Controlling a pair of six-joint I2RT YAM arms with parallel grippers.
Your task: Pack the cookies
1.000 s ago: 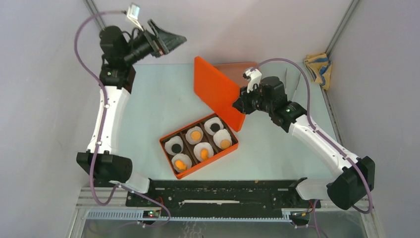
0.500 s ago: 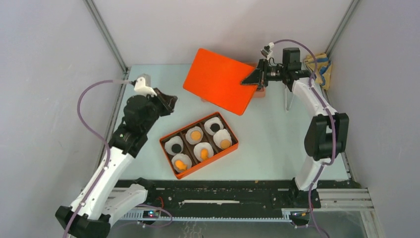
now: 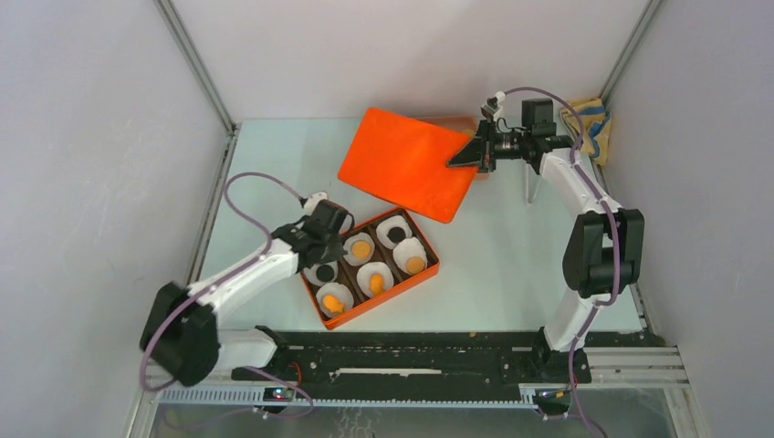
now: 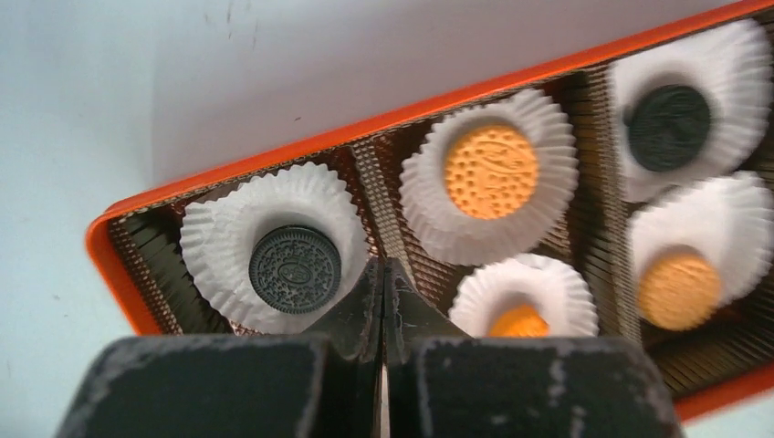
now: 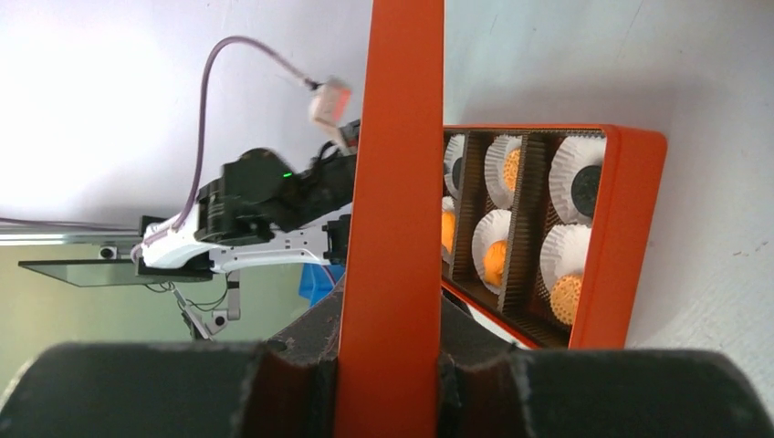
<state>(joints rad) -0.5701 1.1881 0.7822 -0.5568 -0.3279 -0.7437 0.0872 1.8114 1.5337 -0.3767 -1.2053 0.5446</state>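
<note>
An orange box (image 3: 427,270) lies mid-table with six white paper cups, each holding one of the cookies. Two are black (image 3: 325,271) (image 3: 396,234), the rest orange, such as one (image 3: 361,247) in the middle. My left gripper (image 3: 315,248) hovers over the box's left end, shut and empty, its tips (image 4: 381,274) next to a black cookie (image 4: 295,270) and above a half-hidden orange one (image 4: 518,321). My right gripper (image 3: 467,155) is shut on the edge of the flat orange lid (image 3: 406,164), held tilted above the back of the table. In the right wrist view the lid (image 5: 391,182) stands between the fingers.
A yellow and blue cloth (image 3: 586,123) lies in the back right corner. A thin pair of metal tongs lies under the right arm. Grey walls close the table on three sides. The black base rail (image 3: 402,351) runs along the near edge.
The left arm swung from the back left corner down to the box's left end, and its gripper shut. The right arm carried the lid toward the back right.
</note>
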